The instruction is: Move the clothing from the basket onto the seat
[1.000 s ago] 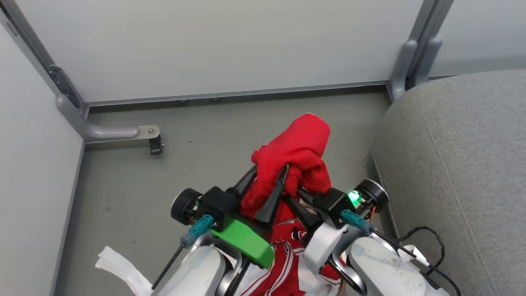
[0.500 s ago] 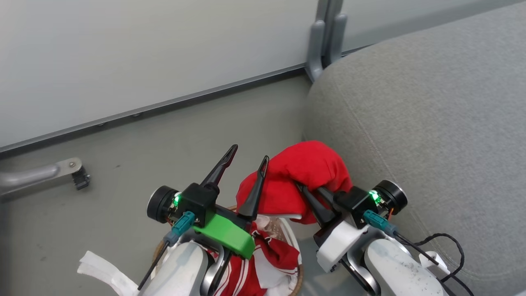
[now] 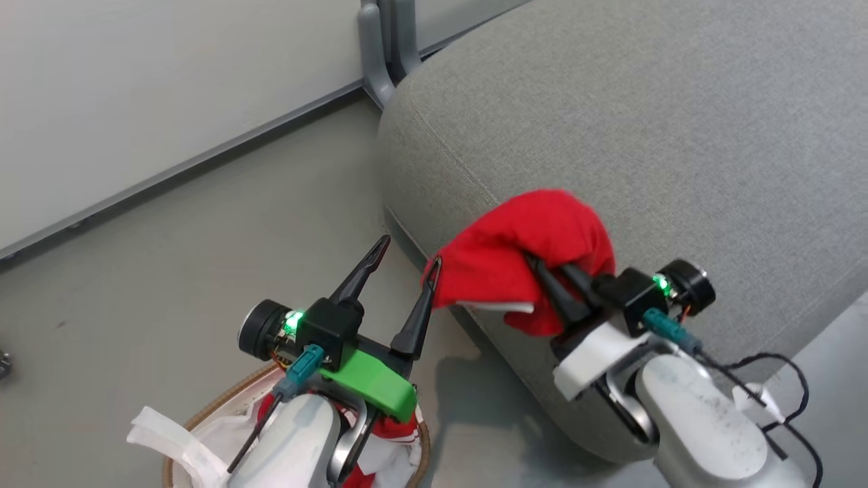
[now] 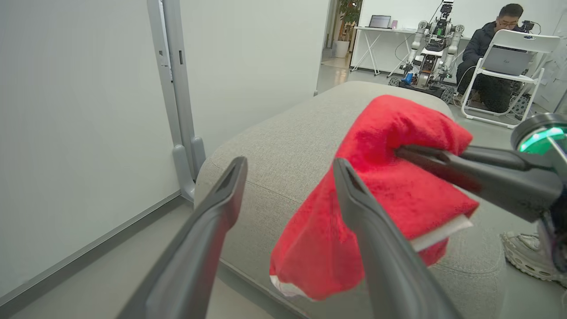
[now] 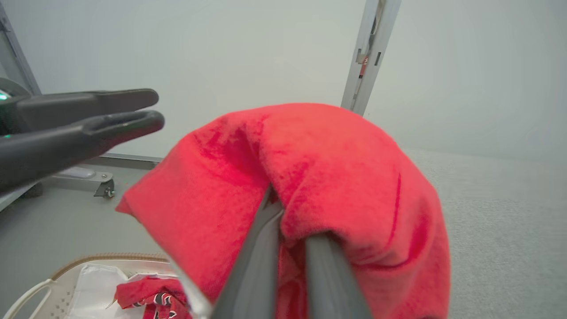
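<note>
Your right gripper is clamped on the red garment; both fingers run into the bunched cloth, tips buried, and the fabric folds over them like a hood. The bundle hangs at the seat's near edge, close to the rounded corner by the post; its top is over the cushion and its lower flap hangs in front of the cushion's side; can't tell if it touches the seat. A white strip shows under the fold.

Your left gripper is spread wide and holds nothing; it sits over the floor off that same corner; one finger is just beside the garment's free corner, contact unclear.

The basket stands on the floor at the head view's bottom edge, partly under your left forearm, near the seat's side but apart from it; the striped garment lies in it on the white liner.

In the left wrist view, past the seat's far edge, a person sits by a white chair; another robot stands beside them; a shoe is on the floor by the seat.
</note>
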Robot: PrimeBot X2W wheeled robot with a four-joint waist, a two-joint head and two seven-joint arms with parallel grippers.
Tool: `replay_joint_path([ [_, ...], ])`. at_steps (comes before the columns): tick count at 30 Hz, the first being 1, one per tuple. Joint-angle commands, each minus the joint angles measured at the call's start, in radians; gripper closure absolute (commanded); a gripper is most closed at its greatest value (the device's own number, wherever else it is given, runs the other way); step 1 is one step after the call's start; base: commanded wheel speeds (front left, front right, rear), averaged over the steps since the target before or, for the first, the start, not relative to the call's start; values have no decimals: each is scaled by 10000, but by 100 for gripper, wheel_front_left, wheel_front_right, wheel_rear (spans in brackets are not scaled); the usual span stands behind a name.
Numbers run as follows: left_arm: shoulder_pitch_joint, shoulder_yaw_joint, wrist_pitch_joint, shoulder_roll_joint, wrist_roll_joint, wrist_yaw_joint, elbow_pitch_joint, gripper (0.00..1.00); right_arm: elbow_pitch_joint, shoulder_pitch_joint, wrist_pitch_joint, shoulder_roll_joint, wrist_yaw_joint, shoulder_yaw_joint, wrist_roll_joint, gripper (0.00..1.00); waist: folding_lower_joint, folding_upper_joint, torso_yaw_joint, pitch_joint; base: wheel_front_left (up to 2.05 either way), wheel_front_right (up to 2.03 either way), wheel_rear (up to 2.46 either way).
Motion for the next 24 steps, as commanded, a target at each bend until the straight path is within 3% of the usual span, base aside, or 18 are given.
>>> replay_joint_path([
  [1,-260,16,2,196,111,-23,-13,0,-166,-469,-26,-80,-14,-214,-116,100,0,-1,-333,848,0,0,0],
  [14,-1508,-409,3,719,455,-24,109,0,207,-3896,-26,-1553,-14,-2724,-687,100,0,-1,792,3510,0,0,0],
  [17,-1933,-593,2,783,511,-24,72,0,592,-4654,-27,-1931,-14,-3251,-869,100,0,-1,1202,4264,0,0,0],
  [24,-2589,-678,3,737,567,-24,-122,0,2092,-5552,-25,-2119,-14,-4936,-1356,100,0,-1,1991,5280,0,0,0],
])
